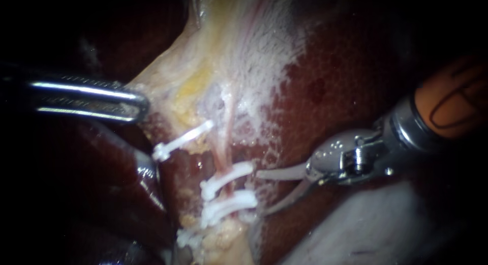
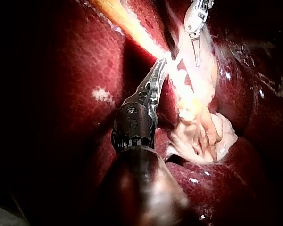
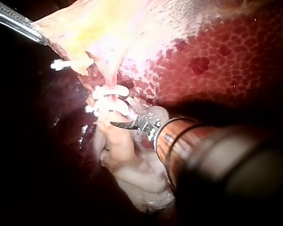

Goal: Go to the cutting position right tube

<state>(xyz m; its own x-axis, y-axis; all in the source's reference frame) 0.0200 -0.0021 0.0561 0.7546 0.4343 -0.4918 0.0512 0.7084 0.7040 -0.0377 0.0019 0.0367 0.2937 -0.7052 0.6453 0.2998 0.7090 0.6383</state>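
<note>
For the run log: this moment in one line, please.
left instrument: shut on tissue | right instrument: blades open beside clips on right tube

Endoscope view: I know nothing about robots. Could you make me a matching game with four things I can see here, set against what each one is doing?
Things:
1. silver-jawed left instrument
2. curved-bladed right instrument
3. white plastic clips
4. dark red liver

States:
A. open, tips just beside the clips
B. mottled surface behind everything, at the right
C. clamped across the thin pink tube
D. shut on the edge of the pale yellowish tissue

Pairs: 1-D, 2-A, 3-C, 4-B.
</note>
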